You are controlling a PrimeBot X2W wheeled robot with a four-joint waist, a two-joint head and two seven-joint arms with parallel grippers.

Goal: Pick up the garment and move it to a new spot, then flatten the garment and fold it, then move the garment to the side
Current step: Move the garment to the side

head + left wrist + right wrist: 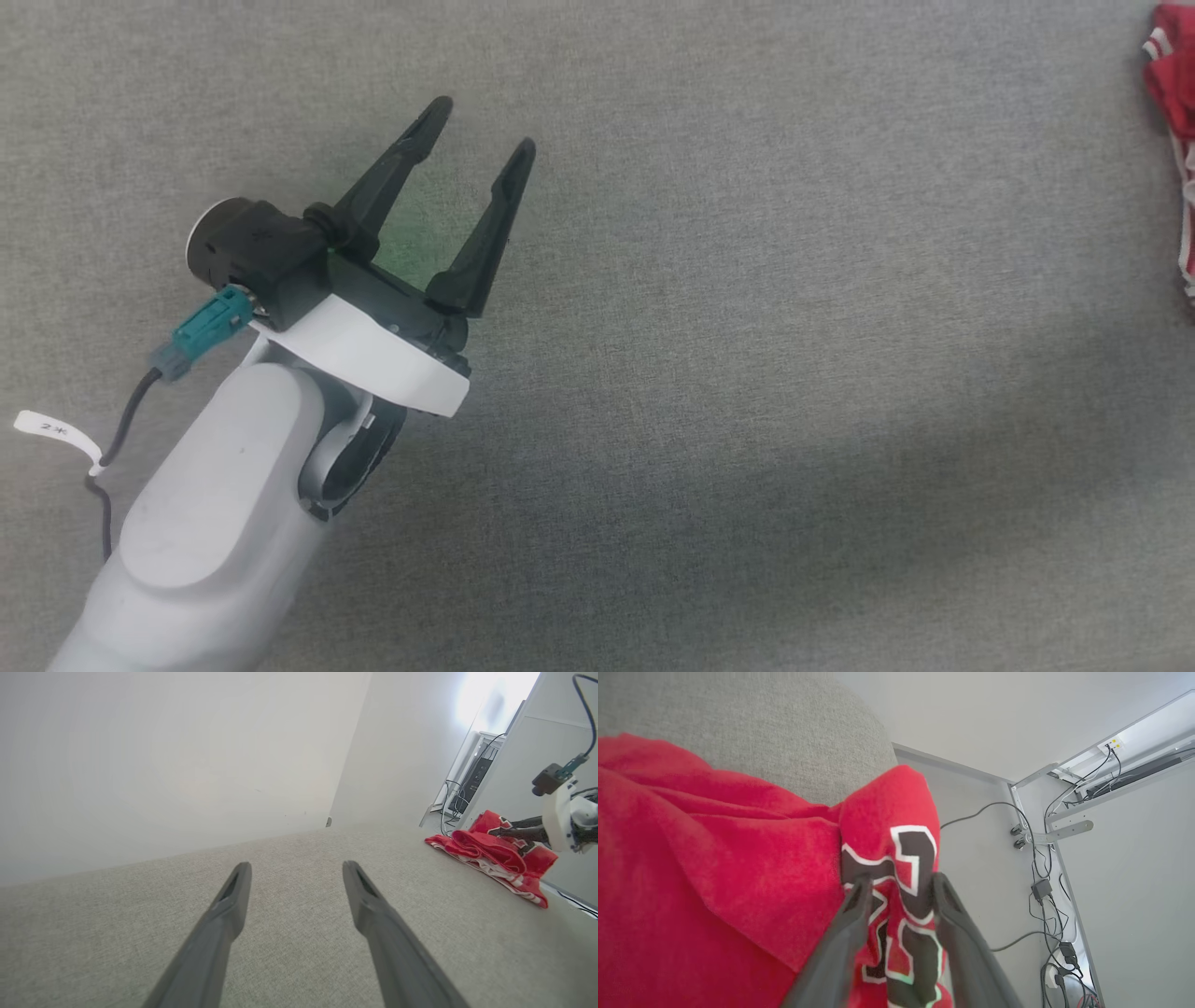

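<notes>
The garment [1178, 112], bright red with striped trim, lies bunched at the far right edge of the head view on the grey cloth-covered table [747, 373]. My left gripper [482, 129] hovers open over bare table, far to the garment's left; its own view shows its empty gripper [294, 870] and the garment [495, 854] heaped near the table's edge. My right gripper [899, 882] stands with its jaws parted around an upright fold of the garment [738, 868] that bears a black-and-white print. From the left wrist view, the right gripper [497, 832] reaches into the heap from the right.
The table's edge runs just behind the garment. Beyond it are a white wall, a dark computer case [472, 784] and cables [1045, 891] trailing on the floor. A wide stretch of grey table lies between the two grippers.
</notes>
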